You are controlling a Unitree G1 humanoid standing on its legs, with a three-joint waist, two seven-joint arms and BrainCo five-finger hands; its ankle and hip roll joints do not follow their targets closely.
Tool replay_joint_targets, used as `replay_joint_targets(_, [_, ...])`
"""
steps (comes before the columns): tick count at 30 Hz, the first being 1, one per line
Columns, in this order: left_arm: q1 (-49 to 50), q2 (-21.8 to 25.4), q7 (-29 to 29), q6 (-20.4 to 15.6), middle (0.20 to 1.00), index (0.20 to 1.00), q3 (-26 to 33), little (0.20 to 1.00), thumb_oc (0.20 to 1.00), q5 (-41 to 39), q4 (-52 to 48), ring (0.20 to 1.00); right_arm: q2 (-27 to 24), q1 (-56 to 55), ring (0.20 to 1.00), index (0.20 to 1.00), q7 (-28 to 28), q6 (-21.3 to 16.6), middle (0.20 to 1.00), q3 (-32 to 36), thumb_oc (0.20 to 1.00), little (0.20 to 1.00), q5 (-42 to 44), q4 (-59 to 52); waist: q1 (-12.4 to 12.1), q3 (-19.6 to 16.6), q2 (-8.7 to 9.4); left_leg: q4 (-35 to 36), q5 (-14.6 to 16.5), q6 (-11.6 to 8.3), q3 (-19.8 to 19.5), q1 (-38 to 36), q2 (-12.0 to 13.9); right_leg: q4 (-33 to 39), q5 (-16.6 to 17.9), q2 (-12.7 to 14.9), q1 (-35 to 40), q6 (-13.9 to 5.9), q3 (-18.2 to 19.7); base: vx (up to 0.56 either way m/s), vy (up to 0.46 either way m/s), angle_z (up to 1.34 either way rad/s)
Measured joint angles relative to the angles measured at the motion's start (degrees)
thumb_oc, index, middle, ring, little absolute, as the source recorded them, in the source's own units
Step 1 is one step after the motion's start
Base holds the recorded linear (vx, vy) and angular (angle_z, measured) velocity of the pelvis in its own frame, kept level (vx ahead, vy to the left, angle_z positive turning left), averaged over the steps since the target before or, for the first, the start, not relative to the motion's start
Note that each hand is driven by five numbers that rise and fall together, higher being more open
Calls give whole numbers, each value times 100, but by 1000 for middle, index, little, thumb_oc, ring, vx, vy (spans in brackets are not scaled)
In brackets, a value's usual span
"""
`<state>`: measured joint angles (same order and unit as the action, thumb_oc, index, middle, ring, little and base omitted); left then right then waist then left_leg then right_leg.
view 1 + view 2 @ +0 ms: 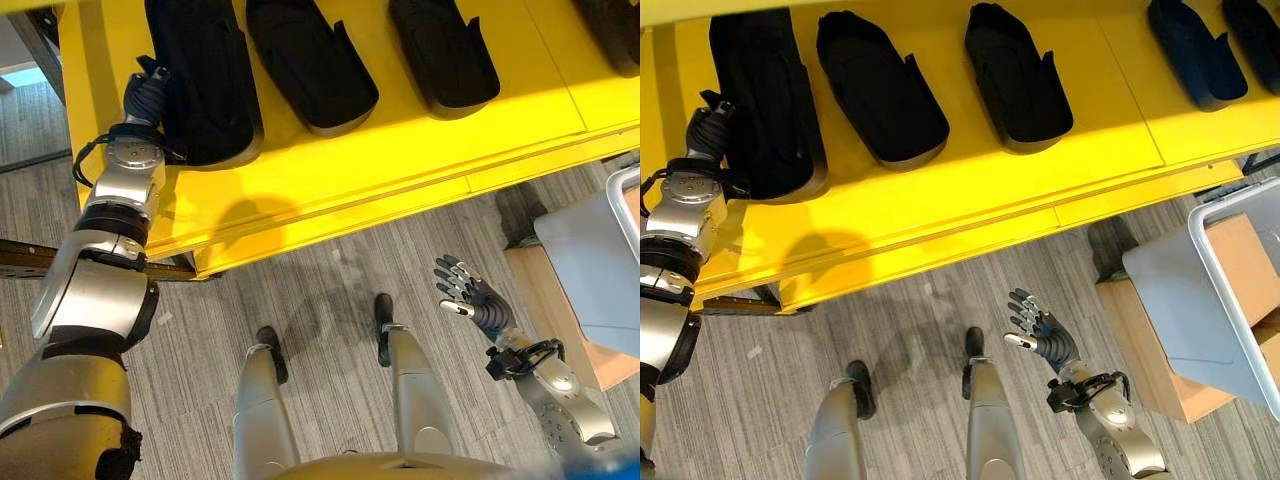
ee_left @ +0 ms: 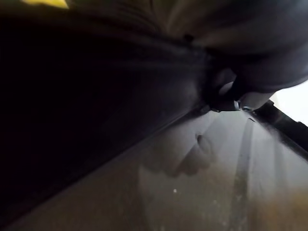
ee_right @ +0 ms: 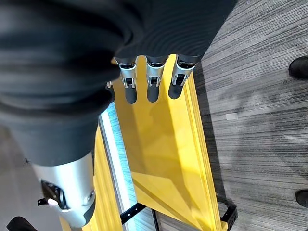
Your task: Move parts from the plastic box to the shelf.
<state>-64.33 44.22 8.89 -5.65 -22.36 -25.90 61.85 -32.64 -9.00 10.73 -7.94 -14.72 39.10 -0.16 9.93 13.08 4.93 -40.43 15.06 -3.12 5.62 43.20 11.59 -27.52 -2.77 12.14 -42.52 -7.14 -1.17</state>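
On the yellow shelf black moulded parts lie in a row, and the left hand rests against the near left edge of the leftmost part. Its fingers are hidden against the part's dark side, so whether they grip it cannot be told; the left wrist view is dark and close, with what seems to be the part's wall just before the camera. Two more black parts lie to its right, apart from one another, and darker ones lie further along. The right hand hangs low over the striped floor, well apart from the shelf, its fingers straight and spread and holding nothing. The grey plastic box stands to the robot's right on a wooden stand.
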Motion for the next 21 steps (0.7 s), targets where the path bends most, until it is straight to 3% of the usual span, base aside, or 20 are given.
replay_joint_targets(21, [212,577,-266,216,200,200,345,200,200,293,442,200,-6,-23,1000,1000,42,20,1000,43,1000,1000,-3,3,-58,16,-23,-14,-2,-3,-9,-10,4,-60,-35,5,-10,11,-7,0,3,0])
